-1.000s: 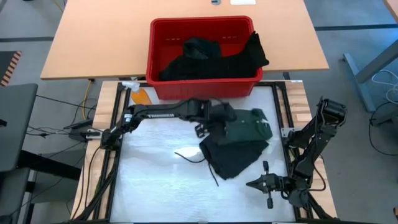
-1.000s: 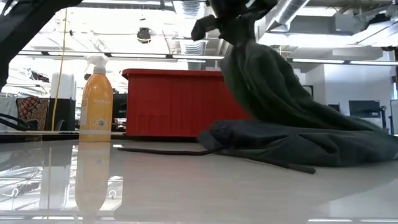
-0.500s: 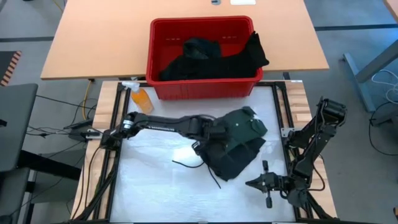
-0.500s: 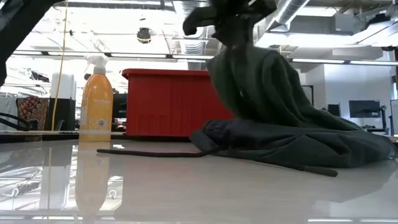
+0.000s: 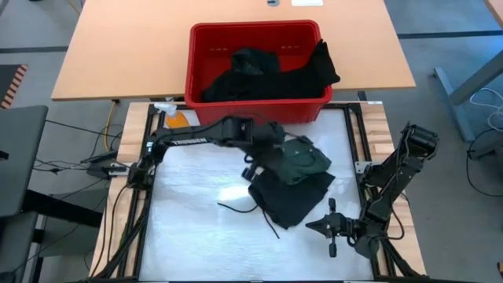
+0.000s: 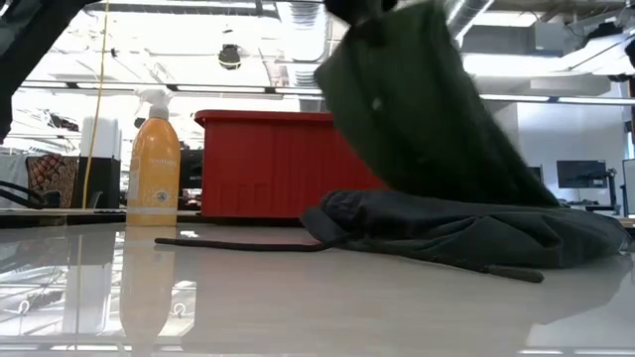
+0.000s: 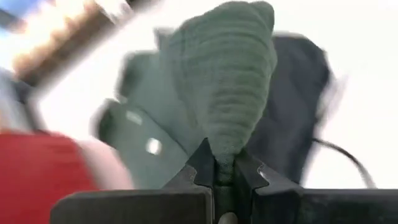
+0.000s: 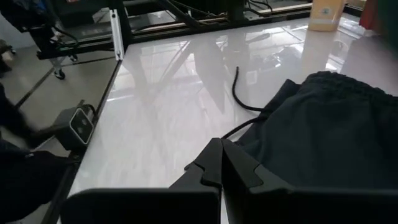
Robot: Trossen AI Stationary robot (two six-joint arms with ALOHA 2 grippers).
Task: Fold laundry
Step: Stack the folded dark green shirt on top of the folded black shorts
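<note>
High view: nearest you, your right gripper (image 5: 318,229) waits with fingers together by the table's front right edge. Mid-table lies the black drawstring piece (image 5: 289,198); above it your left gripper (image 5: 263,153) is clamped on the green shirt (image 5: 302,159), lifting it. Farthest, the red basket (image 5: 255,110) holds more dark laundry (image 5: 267,75)

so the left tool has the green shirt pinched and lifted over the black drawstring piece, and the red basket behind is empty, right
Not quite: the red basket is not empty. The high view shows dark garments piled inside it, one draped over its rim. The rest holds: the left tool is shut on the green shirt, lifted over the black drawstring piece.
</note>
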